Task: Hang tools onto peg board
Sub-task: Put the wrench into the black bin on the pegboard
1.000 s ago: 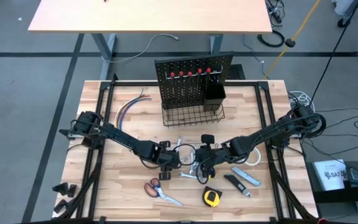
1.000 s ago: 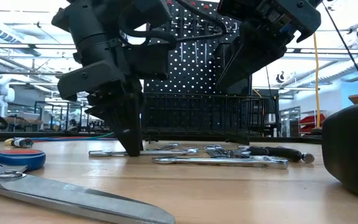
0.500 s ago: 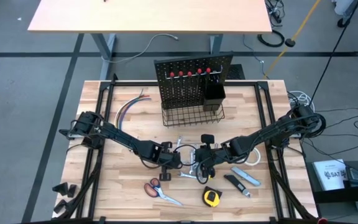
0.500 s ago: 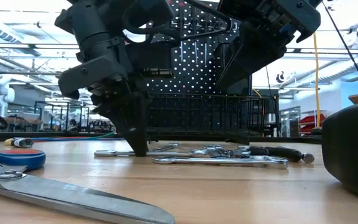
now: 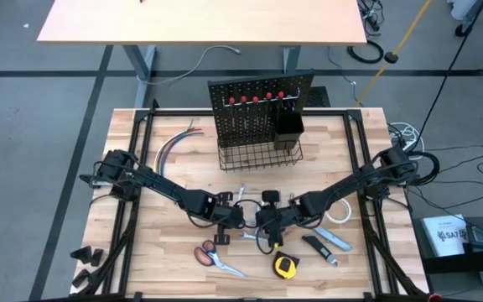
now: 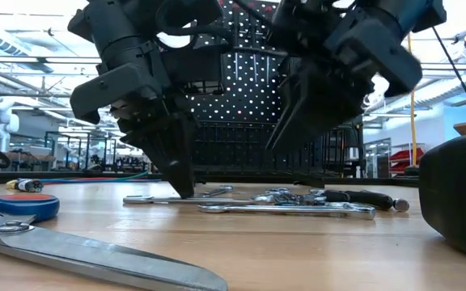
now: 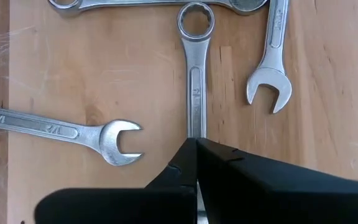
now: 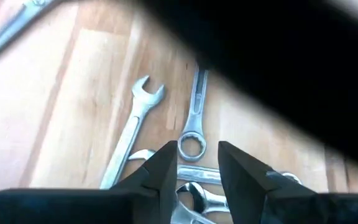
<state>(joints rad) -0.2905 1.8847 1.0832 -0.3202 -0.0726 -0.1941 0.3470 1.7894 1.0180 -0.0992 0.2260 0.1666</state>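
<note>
Down at the tabletop (image 5: 141,252), the left gripper (image 7: 194,149) has its fingers shut empty just above the shank of a silver wrench (image 7: 195,68) lying flat, ring end pointing away from the claw. Just beside it, the right gripper (image 8: 197,163) hovers part-open and empty over neighbouring wrenches (image 8: 132,127), the peg board (image 5: 260,109) well behind.

Wrenches (image 5: 248,201) on table (image 5: 141,260), in front of peg board (image 5: 254,113).
</note>
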